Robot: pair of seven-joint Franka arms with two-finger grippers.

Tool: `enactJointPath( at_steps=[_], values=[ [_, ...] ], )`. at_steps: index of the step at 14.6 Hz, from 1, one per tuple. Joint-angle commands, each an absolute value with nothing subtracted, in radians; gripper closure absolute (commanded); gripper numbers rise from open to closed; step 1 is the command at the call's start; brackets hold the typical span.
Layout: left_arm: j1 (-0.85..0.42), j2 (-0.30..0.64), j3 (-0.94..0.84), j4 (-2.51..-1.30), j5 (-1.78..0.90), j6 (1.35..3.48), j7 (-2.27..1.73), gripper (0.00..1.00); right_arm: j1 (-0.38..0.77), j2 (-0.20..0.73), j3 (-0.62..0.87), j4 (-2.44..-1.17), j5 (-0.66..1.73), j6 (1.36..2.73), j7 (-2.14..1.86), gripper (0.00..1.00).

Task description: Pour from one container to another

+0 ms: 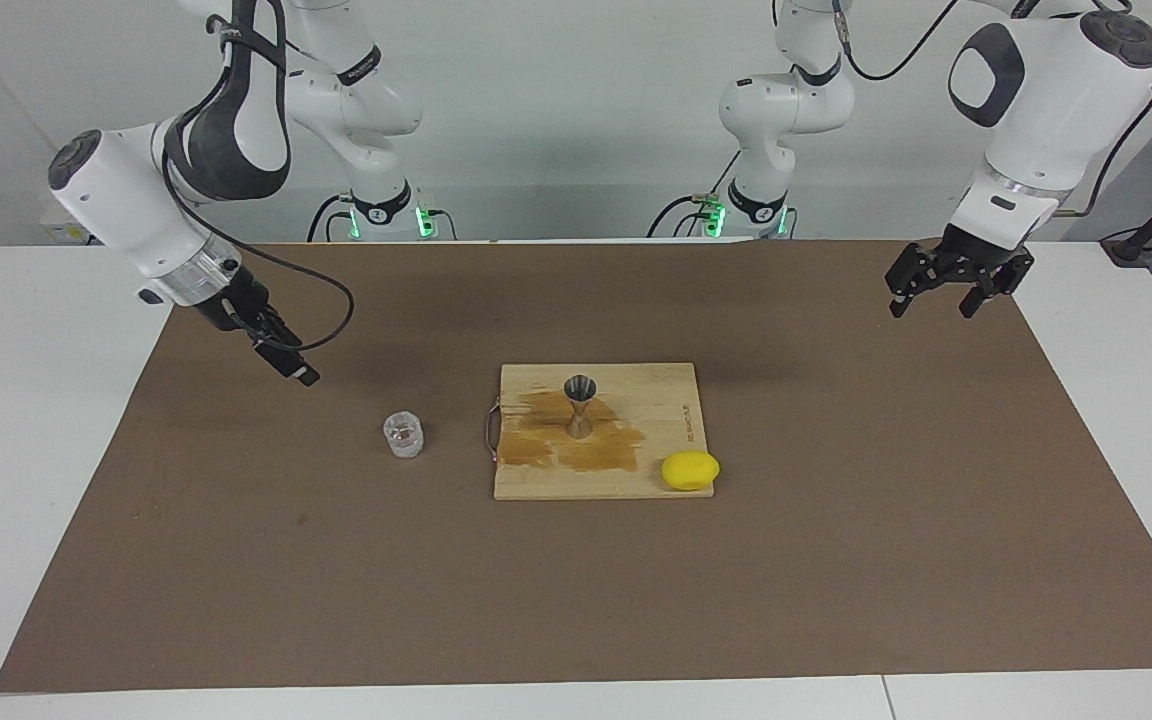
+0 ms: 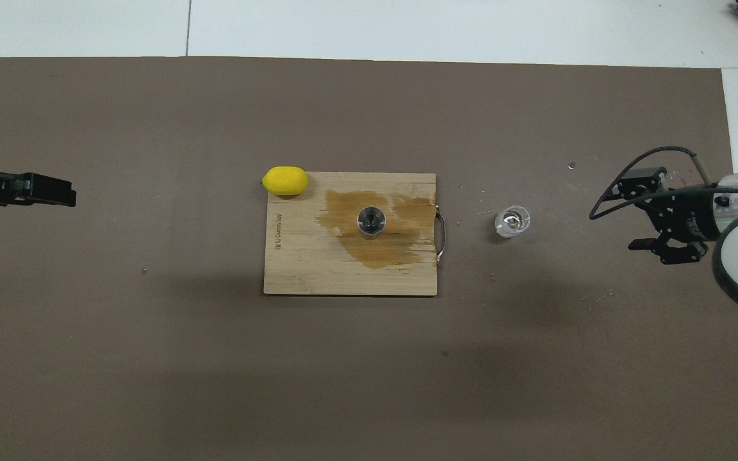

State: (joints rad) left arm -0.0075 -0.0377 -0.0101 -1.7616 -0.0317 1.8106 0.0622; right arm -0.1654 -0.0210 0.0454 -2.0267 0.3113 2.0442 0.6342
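The small clear glass cup (image 1: 403, 435) (image 2: 512, 221) stands upright on the brown mat, beside the handle end of the wooden cutting board (image 1: 636, 480) (image 2: 305, 269). The grey steel jigger (image 1: 579, 405) (image 2: 371, 221) stands upright in the middle of the board, inside a dark wet stain. My right gripper (image 1: 296, 368) (image 2: 626, 218) hangs open and empty over the mat, apart from the cup, toward the right arm's end. My left gripper (image 1: 931, 308) (image 2: 68, 195) waits open and empty, raised over the mat at the left arm's end.
A yellow lemon (image 1: 690, 470) (image 2: 286, 180) rests at the board's corner farthest from the robots, toward the left arm's end. A thin metal handle (image 1: 489, 430) sticks out of the board's edge facing the cup. The brown mat (image 1: 836, 560) covers most of the white table.
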Motion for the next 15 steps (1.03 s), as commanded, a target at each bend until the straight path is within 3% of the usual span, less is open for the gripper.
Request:
enactJointPath(
  at_steps=[1,5,12,15],
  values=[
    [-0.008,-0.041,-0.011,-1.759,-0.011,1.809,0.049,0.00,-0.179,-0.031,0.052,-1.959,0.149,1.999,0.574,0.01],
    [-0.008,-0.043,-0.012,-1.759,-0.011,1.812,0.049,0.00,-0.166,-0.038,0.058,-1.876,0.014,1.941,0.530,0.00],
    [-0.008,-0.043,-0.011,-1.755,-0.011,1.815,0.048,0.00,-0.155,-0.038,0.064,-1.655,-0.011,1.642,0.302,0.00],
    [-0.008,-0.048,-0.003,-1.755,-0.011,1.801,0.048,0.00,0.033,-0.037,-0.104,-1.603,-0.035,1.562,0.298,0.00]
  ],
)
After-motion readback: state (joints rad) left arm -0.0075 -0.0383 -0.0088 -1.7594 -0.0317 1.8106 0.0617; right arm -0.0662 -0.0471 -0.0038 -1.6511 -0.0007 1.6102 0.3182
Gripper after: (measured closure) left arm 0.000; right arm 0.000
